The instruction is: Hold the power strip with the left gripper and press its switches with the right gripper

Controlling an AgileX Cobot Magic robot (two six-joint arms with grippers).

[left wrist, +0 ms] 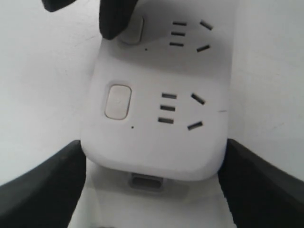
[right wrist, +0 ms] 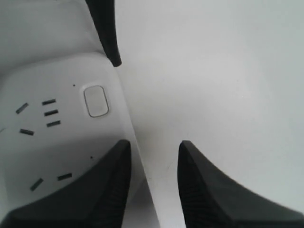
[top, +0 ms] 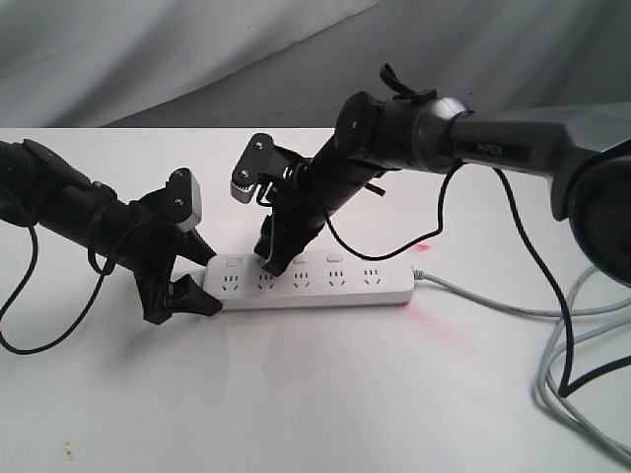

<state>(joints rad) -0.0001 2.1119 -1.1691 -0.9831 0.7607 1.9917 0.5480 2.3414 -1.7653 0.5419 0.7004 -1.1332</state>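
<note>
**Strip held at one end, a fingertip on its second switch**

The power strip [top: 311, 284] lies flat on the worktop [top: 315, 394]. Its rounded end sits between the fingers of the left end effector [top: 205, 281], which clamps it across the narrow width; the left wrist view shows both long edges touched. The right end effector [top: 272, 264] has its fingers slightly apart and grips nothing. One tip rests on the second switch [left wrist: 135, 33] and the other hangs past the edge over bare worktop, while the first switch [left wrist: 118, 101] is uncovered. The strip looks like a light, stiff plastic bar, smooth enough to skate or swing on this surface (the grey cord [top: 493, 304] may tug too). The end hold, clear of sockets and switches, therefore suits it, with presses going straight down.
</note>
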